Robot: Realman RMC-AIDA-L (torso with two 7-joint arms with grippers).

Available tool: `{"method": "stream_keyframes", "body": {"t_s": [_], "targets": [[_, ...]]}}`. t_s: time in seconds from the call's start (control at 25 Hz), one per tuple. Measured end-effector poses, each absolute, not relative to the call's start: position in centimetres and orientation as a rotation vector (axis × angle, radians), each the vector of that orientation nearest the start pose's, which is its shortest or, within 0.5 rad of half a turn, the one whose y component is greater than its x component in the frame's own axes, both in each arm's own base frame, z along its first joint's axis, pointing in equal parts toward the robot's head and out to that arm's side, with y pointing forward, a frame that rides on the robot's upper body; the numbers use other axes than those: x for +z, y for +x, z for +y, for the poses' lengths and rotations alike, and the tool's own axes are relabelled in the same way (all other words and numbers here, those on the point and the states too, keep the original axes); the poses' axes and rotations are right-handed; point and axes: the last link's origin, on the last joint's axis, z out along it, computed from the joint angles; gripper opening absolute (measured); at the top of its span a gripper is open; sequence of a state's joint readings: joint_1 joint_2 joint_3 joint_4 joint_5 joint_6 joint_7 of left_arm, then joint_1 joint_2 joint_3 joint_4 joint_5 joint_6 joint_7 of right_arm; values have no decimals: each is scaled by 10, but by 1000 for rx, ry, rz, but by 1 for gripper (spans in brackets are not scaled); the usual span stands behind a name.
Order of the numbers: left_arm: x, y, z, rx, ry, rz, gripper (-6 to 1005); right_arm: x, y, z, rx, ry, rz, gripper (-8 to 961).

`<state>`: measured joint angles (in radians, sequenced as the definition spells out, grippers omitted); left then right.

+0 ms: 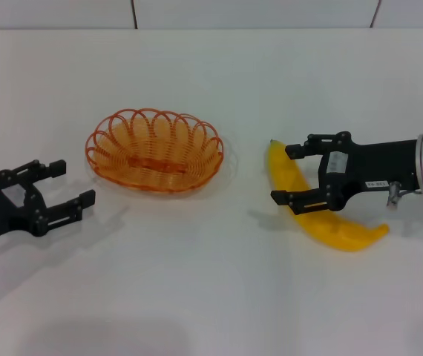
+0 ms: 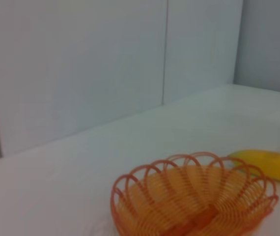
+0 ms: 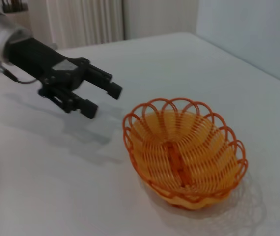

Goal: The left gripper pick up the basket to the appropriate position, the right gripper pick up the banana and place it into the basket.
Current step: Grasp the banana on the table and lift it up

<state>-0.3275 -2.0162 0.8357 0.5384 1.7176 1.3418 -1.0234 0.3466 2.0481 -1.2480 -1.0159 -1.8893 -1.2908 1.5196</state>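
The orange wire basket (image 1: 154,150) sits on the white table, left of centre; it also shows in the left wrist view (image 2: 194,196) and the right wrist view (image 3: 184,152). My left gripper (image 1: 72,185) is open and empty, just left of the basket; the right wrist view shows it too (image 3: 103,98). The yellow banana (image 1: 323,215) lies to the right of the basket, its end showing in the left wrist view (image 2: 267,164). My right gripper (image 1: 289,174) is open, its fingers above the banana's upper half, not yet around it.
The white table (image 1: 211,297) runs back to a pale panelled wall (image 1: 197,13). Bare tabletop lies in front of the basket and the banana.
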Motion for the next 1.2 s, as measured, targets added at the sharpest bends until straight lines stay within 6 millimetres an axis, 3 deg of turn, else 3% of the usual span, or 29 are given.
{"method": "stream_keyframes", "body": {"t_s": [0.16,0.48,0.88,1.2], "targets": [[8,-342,291,-538,-2474,-523,786,-10,237,319,188,-2753,364,859],[8,-344,289,-530,-2470,-525,785,-8,232,315,-123,-2721,465,861],[7,-343,291,-527,-2476,-522,785,-8,225,307,-269,-2760,478,864],[6,-342,292,-529,-2476,-518,784,-21,227,312,-351,-2778,456,868]]}}
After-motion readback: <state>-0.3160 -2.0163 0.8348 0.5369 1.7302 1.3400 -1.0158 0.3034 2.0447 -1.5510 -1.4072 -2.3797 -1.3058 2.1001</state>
